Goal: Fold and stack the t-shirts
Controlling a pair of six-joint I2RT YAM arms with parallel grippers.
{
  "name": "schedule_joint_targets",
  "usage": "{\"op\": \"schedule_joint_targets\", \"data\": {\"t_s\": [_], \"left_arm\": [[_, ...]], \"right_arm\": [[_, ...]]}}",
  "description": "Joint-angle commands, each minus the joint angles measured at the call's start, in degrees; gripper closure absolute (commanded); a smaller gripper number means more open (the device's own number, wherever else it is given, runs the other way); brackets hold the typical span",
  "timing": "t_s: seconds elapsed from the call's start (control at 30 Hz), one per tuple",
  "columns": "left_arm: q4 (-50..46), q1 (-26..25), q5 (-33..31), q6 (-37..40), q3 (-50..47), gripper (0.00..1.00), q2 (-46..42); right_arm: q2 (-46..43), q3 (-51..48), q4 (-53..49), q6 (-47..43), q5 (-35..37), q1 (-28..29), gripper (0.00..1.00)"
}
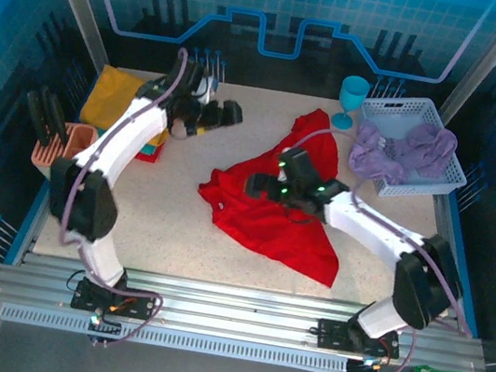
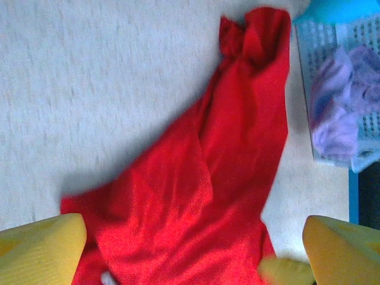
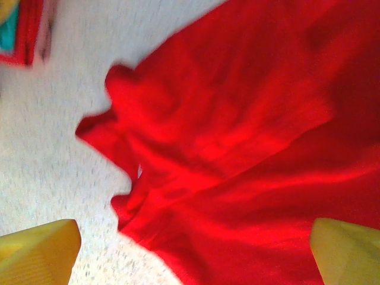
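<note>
Right pincer (image 3: 193,254) over cropped red t-shirt (image 3: 237,130)

Overhead and close wrist views share red shirt (image 1: 260,228).

Top view: bright, even light from above. The table (image 1: 175,231) reads pale and the blue walls dim. My arms cast soft, short shadows. Both wrist views are smeared: the red t-shirt (image 3: 249,148) has blurred edges, and my fingertips (image 2: 41,252) sit out of focus in the corners.
</note>
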Motion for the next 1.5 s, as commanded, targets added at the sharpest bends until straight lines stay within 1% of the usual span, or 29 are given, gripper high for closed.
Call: {"op": "schedule_joint_targets", "data": {"t_s": [0.0,0.03,0.1,0.17,0.2,0.3,0.33,0.43,0.5,0.57,0.63,0.7,0.77,0.83,0.9,1.0,1.07,1.1,1.2,1.23,1.27,1.3,1.37,1.47], "left_arm": [[2.69,-4.28,0.40,-6.89,-14.53,0.06,-4.67],[4.26,-5.77,-0.45,-8.70,-19.04,0.08,-7.23],[7.10,-7.98,-1.84,-13.43,-26.72,0.11,-11.41],[11.05,-9.71,-1.28,-18.08,-33.83,0.20,-14.84],[11.99,-10.93,-2.02,-19.41,-36.21,0.23,-15.88],[15.95,-14.87,-5.56,-22.01,-41.90,0.23,-17.43],[18.27,-15.73,-5.66,-22.92,-43.37,0.23,-16.77],[24.47,-17.52,-6.89,-24.65,-45.05,0.25,-13.34],[25.92,-18.61,-8.71,-24.35,-44.11,0.27,-10.37],[26.57,-19.55,-9.44,-24.63,-42.79,0.31,-7.35],[29.57,-20.54,-10.20,-26.56,-43.47,0.34,-5.48],[31.72,-21.01,-10.72,-28.06,-44.14,0.37,-3.65],[33.75,-21.11,-11.51,-29.03,-45.05,0.44,-1.59],[36.70,-21.00,-12.08,-30.35,-46.29,0.55,-0.54],[37.47,-21.05,-12.55,-30.36,-45.88,0.60,0.37],[36.38,-20.48,-12.78,-29.35,-44.41,0.79,1.30],[33.02,-18.78,-11.13,-26.55,-42.29,0.99,0.96],[30.14,-17.76,-10.71,-24.75,-40.93,1.00,0.46],[21.60,-13.46,-10.72,-17.91,-37.02,1.00,-3.40],[18.23,-11.56,-11.13,-15.32,-35.26,1.00,-4.78],[15.54,-9.31,-10.78,-12.97,-33.72,1.00,-5.76],[13.58,-7.13,-9.84,-11.02,-32.22,1.00,-6.18],[9.75,-2.68,-8.82,-5.87,-28.16,1.00,-5.47],[2.50,1.54,-8.32,1.81,-18.75,1.00,-0.07]], "right_arm": [[-2.05,-1.84,-3.71,-5.25,-2.24,-7.42,0.00],[-1.09,-0.94,-5.02,-6.55,-3.21,-9.64,0.00],[1.26,1.48,-8.02,-8.44,-2.84,-12.71,0.00],[2.80,2.24,-7.74,-9.37,-4.31,-15.43,0.00],[3.27,1.85,-6.66,-9.38,-4.72,-16.54,0.01],[6.48,2.25,-4.76,-9.07,-7.06,-20.24,0.03],[8.33,3.39,-5.09,-9.40,-7.16,-20.88,0.03],[13.21,7.19,-6.29,-10.08,-6.19,-21.46,0.07],[16.63,9.60,-7.24,-9.64,-5.87,-21.82,0.11],[18.90,10.68,-7.26,-8.72,-3.43,-22.22,0.12],[21.58,12.14,-7.02,-7.32,-4.37,-23.14,0.14],[25.08,15.82,-9.81,-7.14,-4.36,-23.48,0.14],[27.18,17.86,-11.74,-7.27,-2.08,-23.48,0.14],[27.32,17.65,-12.35,-7.09,-1.23,-23.75,0.14],[25.74,15.33,-11.31,-6.99,0.54,-23.77,0.14],[26.10,14.24,-10.24,-7.08,-0.72,-24.44,0.24],[27.40,14.75,-10.57,-7.48,-1.58,-24.66,0.40],[27.37,14.33,-9.77,-7.25,-1.96,-24.59,0.48],[26.83,12.78,-7.81,-6.18,-3.04,-24.59,0.78],[26.12,11.88,-7.13,-5.68,-3.51,-24.58,0.89],[24.57,10.15,-6.00,-4.81,-4.23,-24.44,0.98],[22.68,8.30,-4.74,-4.04,-4.30,-24.21,1.00],[16.70,2.71,-1.82,-1.24,-3.88,-23.21,1.00],[9.39,-4.45,1.08,4.18,-4.47,-19.74,1.00]]}}
